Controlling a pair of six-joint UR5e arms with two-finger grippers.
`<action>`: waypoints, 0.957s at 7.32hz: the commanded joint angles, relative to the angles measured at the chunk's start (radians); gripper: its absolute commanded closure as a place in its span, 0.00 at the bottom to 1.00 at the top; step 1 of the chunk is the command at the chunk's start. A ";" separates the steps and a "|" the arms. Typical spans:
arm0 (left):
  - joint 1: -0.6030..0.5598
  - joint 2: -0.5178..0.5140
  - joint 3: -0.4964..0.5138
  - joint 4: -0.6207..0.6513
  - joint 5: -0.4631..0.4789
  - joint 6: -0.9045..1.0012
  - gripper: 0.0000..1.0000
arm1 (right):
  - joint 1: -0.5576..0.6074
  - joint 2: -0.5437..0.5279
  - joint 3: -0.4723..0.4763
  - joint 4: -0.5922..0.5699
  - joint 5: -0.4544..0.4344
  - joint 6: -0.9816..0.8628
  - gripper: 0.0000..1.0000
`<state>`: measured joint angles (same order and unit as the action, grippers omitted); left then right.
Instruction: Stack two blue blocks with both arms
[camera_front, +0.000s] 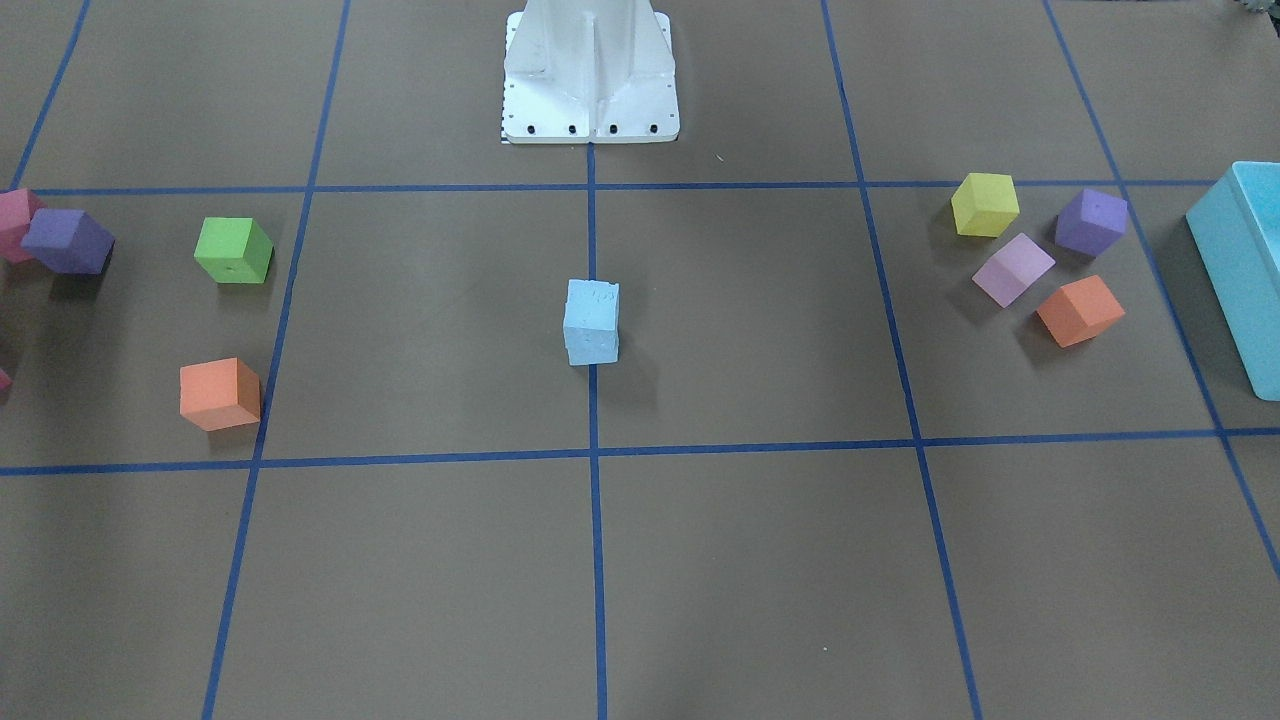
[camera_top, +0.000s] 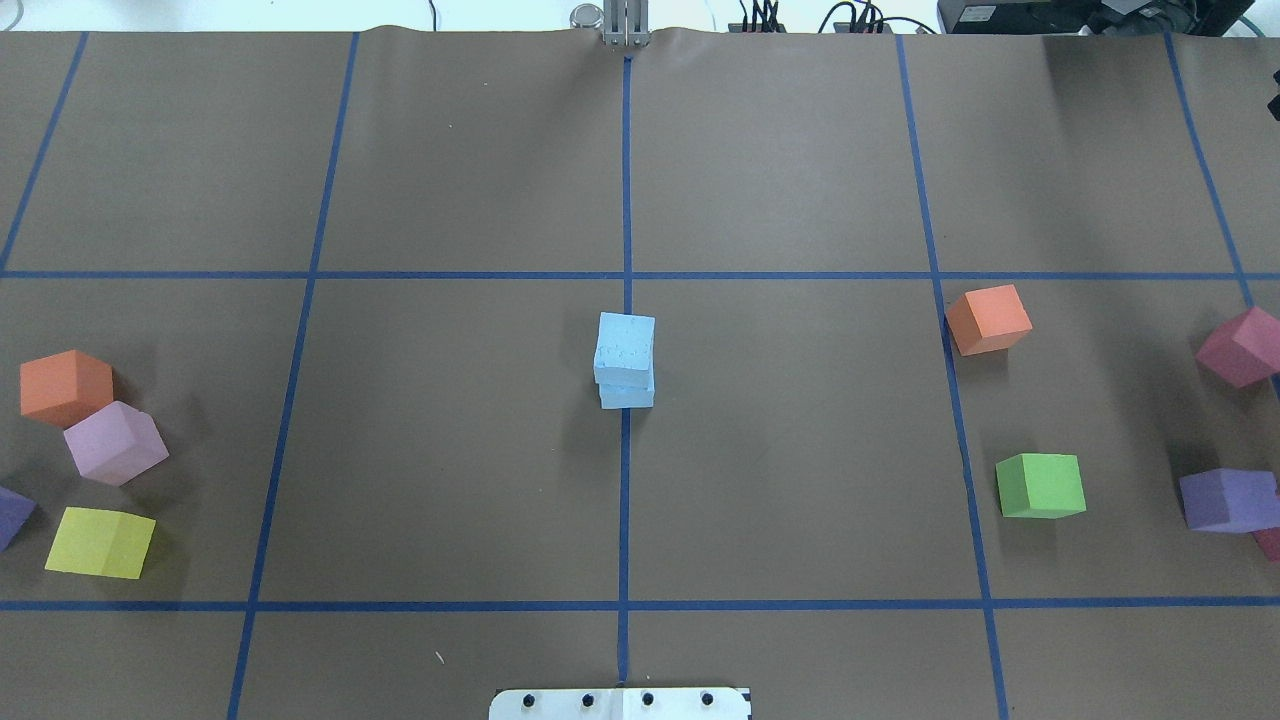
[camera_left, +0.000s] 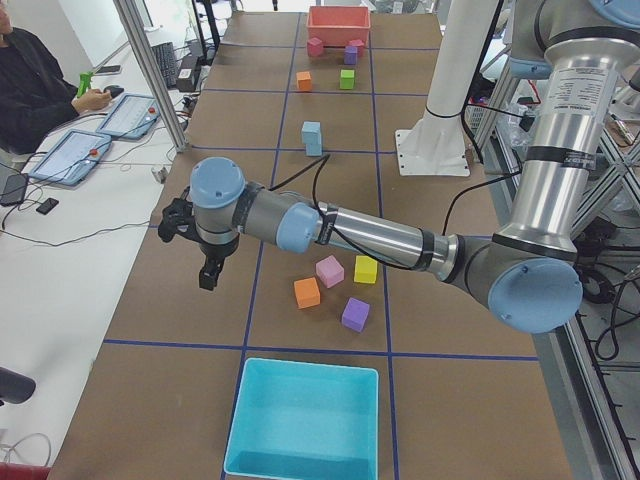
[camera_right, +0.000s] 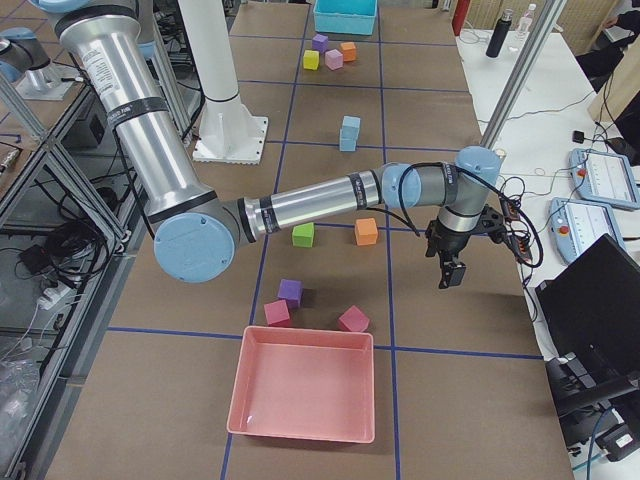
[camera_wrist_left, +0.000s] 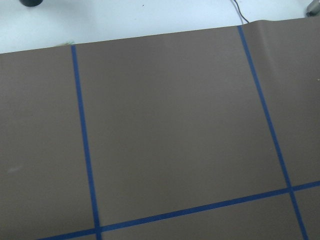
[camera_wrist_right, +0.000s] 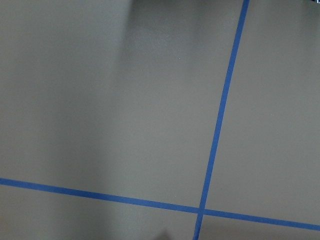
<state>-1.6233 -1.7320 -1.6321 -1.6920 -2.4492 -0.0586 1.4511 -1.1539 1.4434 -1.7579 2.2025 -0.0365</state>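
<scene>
The two pale blue blocks stand stacked, one on the other, at the table's middle on the blue centre line. The upper one (camera_top: 626, 345) sits on the lower one (camera_top: 627, 396). The stack also shows in the front view (camera_front: 591, 320) and in both side views (camera_left: 312, 138) (camera_right: 349, 132). My left gripper (camera_left: 206, 272) hangs over the table's far edge, well away from the stack. My right gripper (camera_right: 451, 274) hangs likewise on the other side. Both show only in side views, and both are open. The wrist views show mostly brown table paper and blue tape.
Orange (camera_top: 988, 319), green (camera_top: 1041, 485), purple (camera_top: 1226, 499) and pink-red (camera_top: 1243, 346) cubes lie at the right. Orange (camera_top: 65, 387), lilac (camera_top: 114, 443) and yellow (camera_top: 100, 541) cubes lie at the left. A turquoise bin (camera_left: 305, 415) and a pink bin (camera_right: 305, 395) stand at the table's ends.
</scene>
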 joint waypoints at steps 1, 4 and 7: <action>-0.030 0.102 -0.046 -0.040 0.004 0.014 0.03 | 0.000 -0.010 0.017 0.000 0.002 0.003 0.00; -0.038 0.234 -0.181 -0.063 0.003 0.005 0.03 | 0.000 -0.093 0.136 -0.009 0.006 0.027 0.00; -0.061 0.270 -0.203 -0.061 0.006 0.005 0.03 | 0.000 -0.156 0.251 -0.046 0.026 0.070 0.00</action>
<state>-1.6794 -1.4665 -1.8354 -1.7537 -2.4447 -0.0529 1.4517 -1.2944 1.6575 -1.7880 2.2223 0.0086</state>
